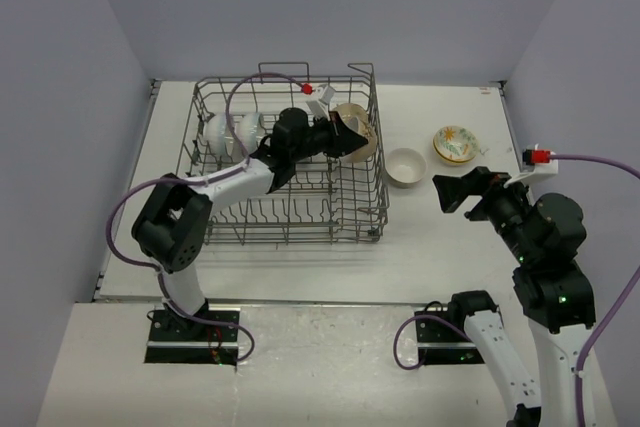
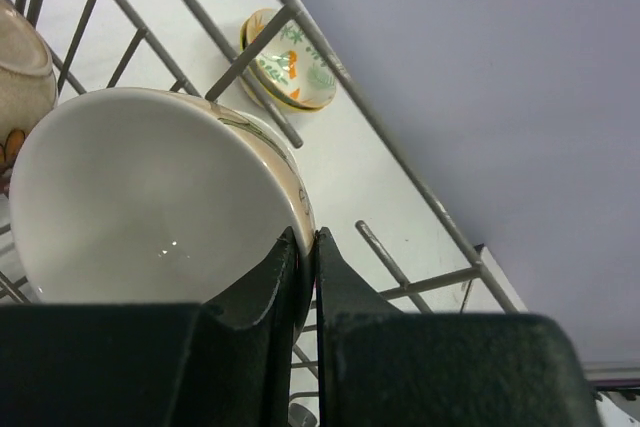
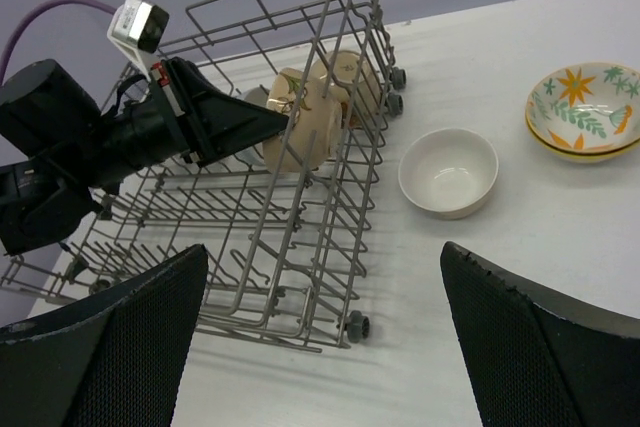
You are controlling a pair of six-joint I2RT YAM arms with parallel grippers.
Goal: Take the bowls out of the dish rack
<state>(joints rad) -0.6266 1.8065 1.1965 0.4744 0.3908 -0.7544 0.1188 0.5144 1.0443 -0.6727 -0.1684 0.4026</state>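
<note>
As seen from the top camera, my left gripper point(image 1: 346, 139) reaches into the far right corner of the dish rack point(image 1: 290, 234), pinching the rim of a cream-lined bowl point(image 1: 362, 141). Two white bowls point(image 1: 235, 132) stand at the rack's far left. A plain white bowl point(image 1: 406, 167) and a floral bowl point(image 1: 455, 143) sit on the table point(image 1: 300, 267) to its right. Left wrist view: both fingers are pressed onto that rim, one inside, one outside. Right wrist view: my right gripper point(image 3: 320, 257) hangs spread wide just in front of the floral bowl.
</note>
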